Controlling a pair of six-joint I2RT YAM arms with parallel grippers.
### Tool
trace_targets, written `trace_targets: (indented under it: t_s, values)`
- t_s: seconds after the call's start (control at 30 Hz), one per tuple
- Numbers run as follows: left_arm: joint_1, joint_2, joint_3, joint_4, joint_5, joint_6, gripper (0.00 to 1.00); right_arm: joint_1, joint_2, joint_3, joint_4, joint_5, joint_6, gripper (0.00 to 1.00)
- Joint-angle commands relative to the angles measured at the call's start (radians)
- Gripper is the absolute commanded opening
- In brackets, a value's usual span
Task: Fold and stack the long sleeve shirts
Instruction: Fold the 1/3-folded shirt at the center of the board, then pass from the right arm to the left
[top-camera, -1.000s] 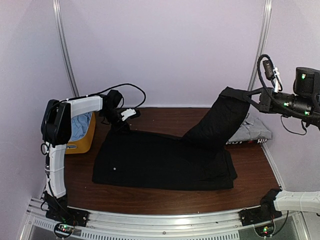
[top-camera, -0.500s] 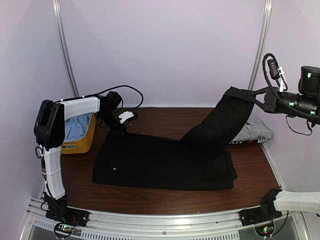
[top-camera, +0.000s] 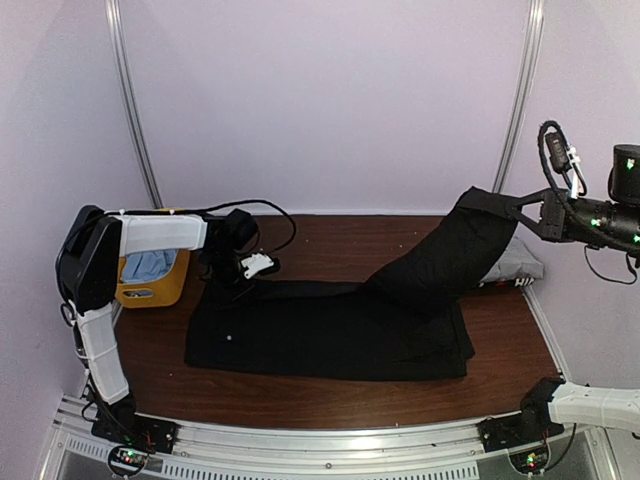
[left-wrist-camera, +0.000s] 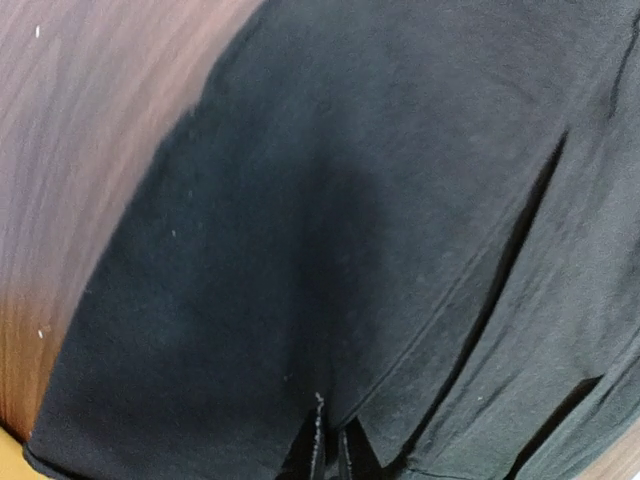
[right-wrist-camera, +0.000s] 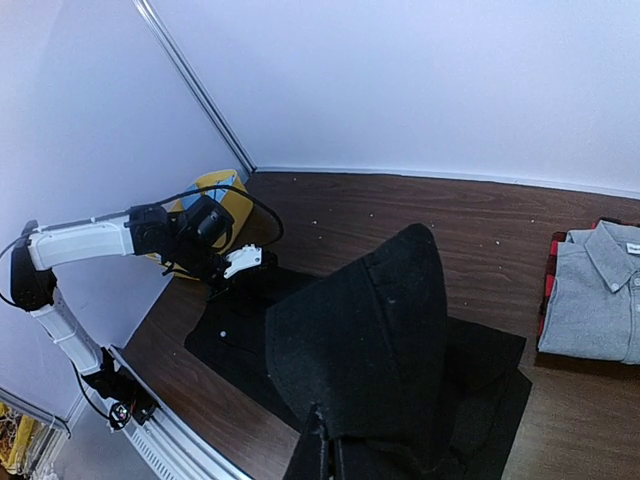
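Note:
The black long sleeve shirt (top-camera: 320, 330) lies spread across the brown table. My left gripper (top-camera: 250, 272) is shut on its far left edge, and in the left wrist view black cloth (left-wrist-camera: 350, 200) fills the frame, pinched between the closed fingertips (left-wrist-camera: 330, 452). My right gripper (top-camera: 517, 205) is shut on the shirt's right end and holds it up off the table, so the cloth hangs in a slanted fold (right-wrist-camera: 370, 340) from the right gripper (right-wrist-camera: 328, 450). The grey shirt (top-camera: 518, 262) lies folded at the back right (right-wrist-camera: 595, 295).
A yellow basket (top-camera: 160, 285) with blue cloth (top-camera: 148, 265) inside stands at the left, just behind the left arm; the yellow basket (right-wrist-camera: 225, 195) also shows in the right wrist view. Purple walls close in the back and sides. Under the grey shirt lies a red and black item (right-wrist-camera: 553, 265).
The left gripper closed on the shirt's far left edge and moved toward the near side with it. The right gripper shifted right and slightly lower, holding the lifted end.

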Motion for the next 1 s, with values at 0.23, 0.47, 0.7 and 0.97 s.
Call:
trace_targets:
  t_s: [0.23,0.47,0.7,0.97]
  values:
    - [-0.016,-0.056,-0.026,0.006,-0.185,-0.053,0.24,0.001,0.020,-0.015,-0.048,-0.062,0.002,0.00]
    - [-0.016,-0.046,0.010,0.019,-0.254,-0.073,0.47,0.001,0.012,-0.149,0.003,-0.078,0.016,0.00]
    - [-0.016,-0.158,0.002,0.102,-0.213,-0.092,0.64,0.001,0.100,-0.196,0.079,-0.105,-0.022,0.00]
    - [-0.095,-0.351,-0.065,0.324,-0.012,-0.112,0.72,0.002,0.248,-0.285,0.293,-0.292,-0.015,0.00]
